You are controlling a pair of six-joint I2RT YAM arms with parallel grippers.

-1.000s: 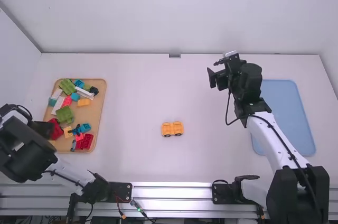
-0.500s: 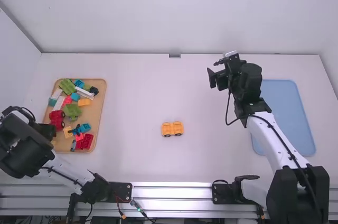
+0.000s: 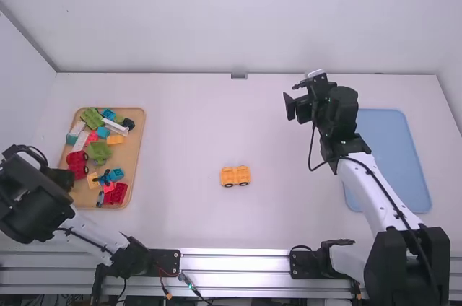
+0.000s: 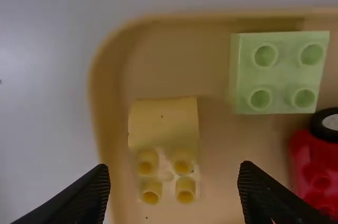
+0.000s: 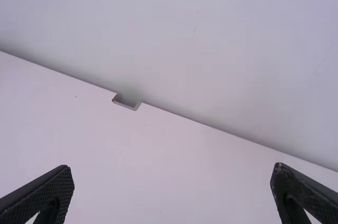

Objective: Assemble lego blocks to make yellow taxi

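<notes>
With twelve o'clock pointing away from the robot bases, the yellow wheeled piece (image 3: 235,175) stands upright at the middle of the table (image 3: 195,223), with dark round wheels at its six o'clock side. The wooden-looking tray (image 3: 135,169) lies at about nine o'clock from it, the smooth blue mat (image 3: 390,154) at three. The taxi seems barely begun: the base is set out, but no cab or roof tops it, and those parts probably remain to be fetched. The left gripper (image 4: 175,171) is spread wide, its claw holding nothing, over the tray's eight o'clock side; the curved yellow brick (image 4: 163,123), glossy plastic with a rounded slope and four hollow studs, lies between its fingers and looks like the next pick. Near it sit a square pale green brick (image 4: 281,73) and a red wheeled piece (image 4: 317,168). The right gripper (image 5: 173,168), roughly one o'clock from the base, is also wide and unladen.
</notes>
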